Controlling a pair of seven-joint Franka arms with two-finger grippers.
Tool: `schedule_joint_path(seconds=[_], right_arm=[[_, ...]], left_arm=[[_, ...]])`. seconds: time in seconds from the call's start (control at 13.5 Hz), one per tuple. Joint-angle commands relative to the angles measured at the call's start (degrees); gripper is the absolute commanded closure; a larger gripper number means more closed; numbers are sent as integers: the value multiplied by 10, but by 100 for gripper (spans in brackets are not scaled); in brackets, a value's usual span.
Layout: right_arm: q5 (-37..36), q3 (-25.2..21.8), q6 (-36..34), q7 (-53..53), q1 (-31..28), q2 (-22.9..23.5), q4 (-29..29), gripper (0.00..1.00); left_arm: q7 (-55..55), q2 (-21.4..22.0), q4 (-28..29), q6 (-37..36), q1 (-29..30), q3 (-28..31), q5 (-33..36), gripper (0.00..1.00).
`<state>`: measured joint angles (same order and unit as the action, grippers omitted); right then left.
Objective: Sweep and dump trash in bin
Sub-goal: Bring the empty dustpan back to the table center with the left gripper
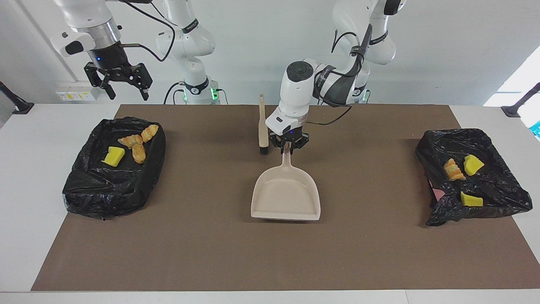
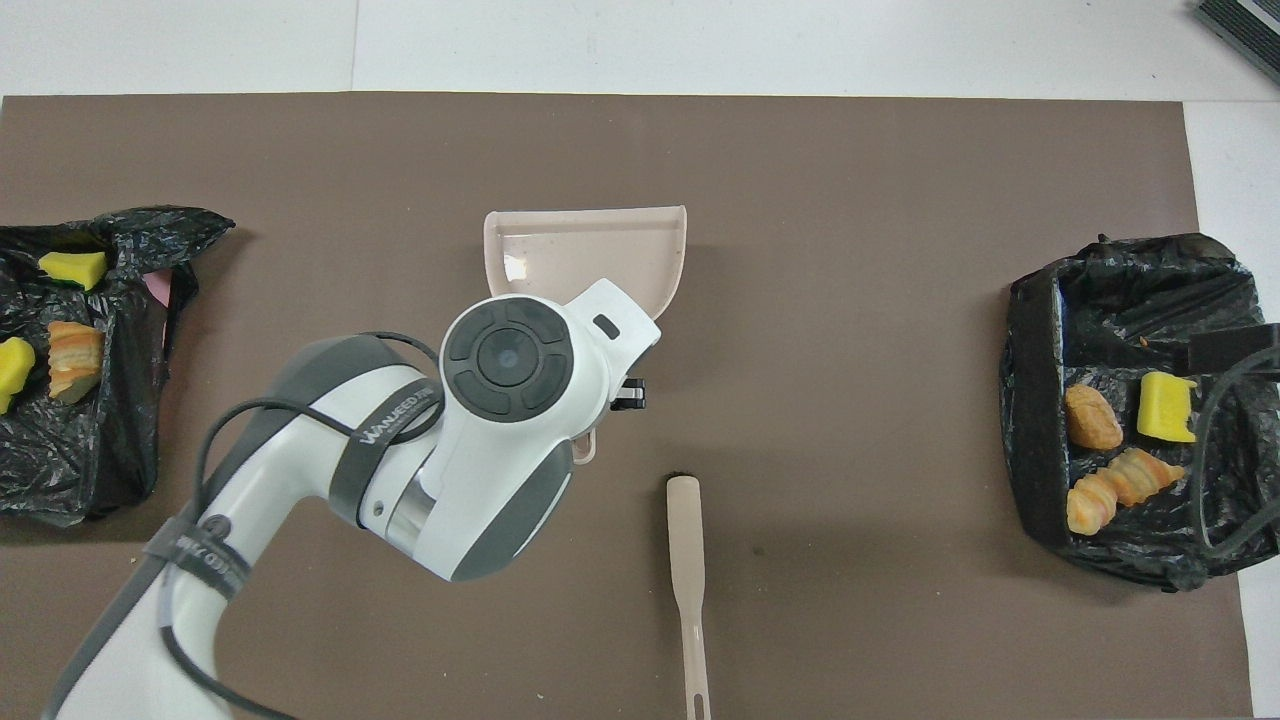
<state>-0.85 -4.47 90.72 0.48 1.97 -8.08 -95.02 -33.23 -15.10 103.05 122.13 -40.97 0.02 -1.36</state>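
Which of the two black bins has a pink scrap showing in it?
The bin at the left arm's end of the table: a pink scrap shows at its edge. The other bin, under the right gripper, holds only yellow and orange pieces.

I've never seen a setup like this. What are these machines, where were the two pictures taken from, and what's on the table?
Two robot arms share a table covered by a brown mat. One picture looks at them from across the table; the other looks down from above their end. The left gripper is shut on the handle of a beige dustpan at mid-table. The right gripper waits open, raised over its end. A brush lies beside the dustpan's handle. At each end sits a bin lined with black bag; the yellow and orange scraps lie inside them.
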Motion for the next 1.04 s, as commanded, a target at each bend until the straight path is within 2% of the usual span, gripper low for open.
schedule_joint_path(seconds=[0.0, 0.3, 0.59, 0.81, 0.89, 0.96], right_arm=[[2, 1, 6, -11, -3, -1, -2, 0], [2, 1, 6, -11, -3, 0, -2, 0], [2, 1, 6, -11, -3, -1, -2, 0], [2, 1, 6, -11, -3, -1, -2, 0], [2, 1, 6, -11, -3, -1, -2, 0], [2, 1, 6, -11, -3, -1, -2, 0]], left_arm=[[-8, -4, 1, 25, -12, 10, -3, 100], [-20, -5, 5, 35, -20, 11, -3, 100], [-28, -31, 5, 57, -23, 11, -3, 100], [-42, -33, 8, 57, -22, 11, -1, 100], [-42, -33, 7, 58, -16, 11, -1, 68], [-42, -34, 7, 58, -12, 11, -1, 49]])
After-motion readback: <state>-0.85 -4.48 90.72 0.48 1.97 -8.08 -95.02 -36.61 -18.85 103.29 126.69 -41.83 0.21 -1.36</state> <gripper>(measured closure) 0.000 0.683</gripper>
